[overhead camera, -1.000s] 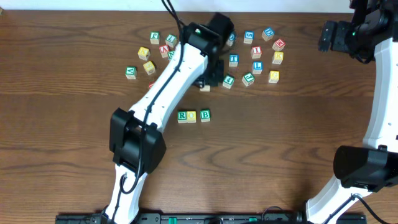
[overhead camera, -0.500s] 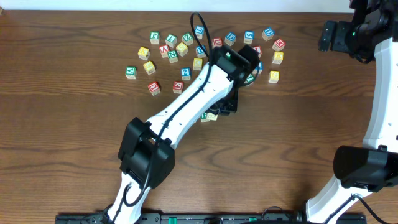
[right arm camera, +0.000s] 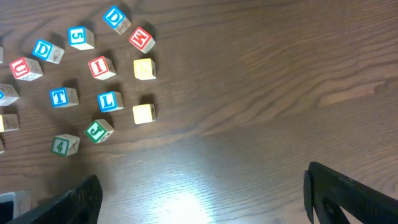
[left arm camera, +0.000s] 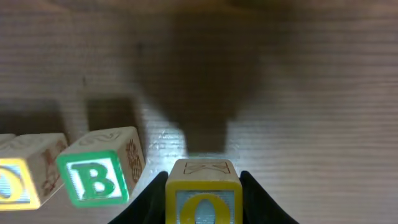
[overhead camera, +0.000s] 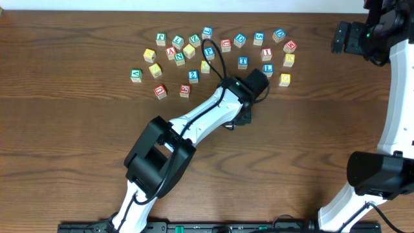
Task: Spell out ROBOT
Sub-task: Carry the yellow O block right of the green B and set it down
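Note:
My left gripper (left arm camera: 202, 186) is shut on a yellow-framed O cube (left arm camera: 202, 198), with a black finger (left arm camera: 151, 200) on each side of it. The cube sits low over the wood, just right of the green-framed B cube (left arm camera: 96, 180), with a small gap between them. Another yellow O cube (left arm camera: 11, 185) shows partly at the left edge, a small gap from the B. From overhead the left gripper (overhead camera: 240, 118) and its arm hide that row, and the R is hidden. The blue-framed T cube (overhead camera: 243, 63) (right arm camera: 60, 97) lies among the loose cubes. My right gripper (right arm camera: 202, 196) stands open and empty, high at the far right (overhead camera: 343, 37).
Several loose letter cubes (overhead camera: 187, 52) lie scattered across the back of the table, from a green one (overhead camera: 136, 74) on the left to a plain yellow one (overhead camera: 284, 79) on the right. The right arm's white column (overhead camera: 394, 97) stands along the right edge.
The left arm has swung from the scattered cubes toward the front and right, carrying the yellow O cube down beside the B. The right arm has stayed still.

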Controlling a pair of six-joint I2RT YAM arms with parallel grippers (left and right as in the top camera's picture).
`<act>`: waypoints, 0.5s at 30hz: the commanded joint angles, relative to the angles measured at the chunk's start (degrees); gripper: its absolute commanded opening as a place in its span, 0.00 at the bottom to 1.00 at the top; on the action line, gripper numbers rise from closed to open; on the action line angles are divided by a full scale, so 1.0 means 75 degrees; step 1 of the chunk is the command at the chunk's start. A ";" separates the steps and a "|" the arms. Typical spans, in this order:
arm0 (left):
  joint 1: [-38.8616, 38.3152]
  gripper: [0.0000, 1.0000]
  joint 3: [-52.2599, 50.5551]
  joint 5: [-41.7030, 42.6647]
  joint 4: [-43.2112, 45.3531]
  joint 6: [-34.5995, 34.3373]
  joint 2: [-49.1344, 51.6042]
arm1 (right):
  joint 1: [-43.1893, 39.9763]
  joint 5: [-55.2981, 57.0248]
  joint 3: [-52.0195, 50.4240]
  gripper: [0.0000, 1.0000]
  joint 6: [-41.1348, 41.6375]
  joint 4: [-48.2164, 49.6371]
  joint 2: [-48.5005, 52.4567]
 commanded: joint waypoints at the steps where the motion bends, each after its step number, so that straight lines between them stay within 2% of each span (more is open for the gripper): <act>1: 0.0050 0.20 -0.0294 -0.0638 0.0047 -0.0431 -0.0117 | -0.0026 0.0003 -0.0009 0.99 -0.0099 -0.0009 -0.0006; 15: 0.0140 0.21 -0.0356 -0.0638 0.0254 -0.0568 0.0099 | -0.0026 0.0006 -0.0009 0.99 -0.0099 -0.0009 -0.0006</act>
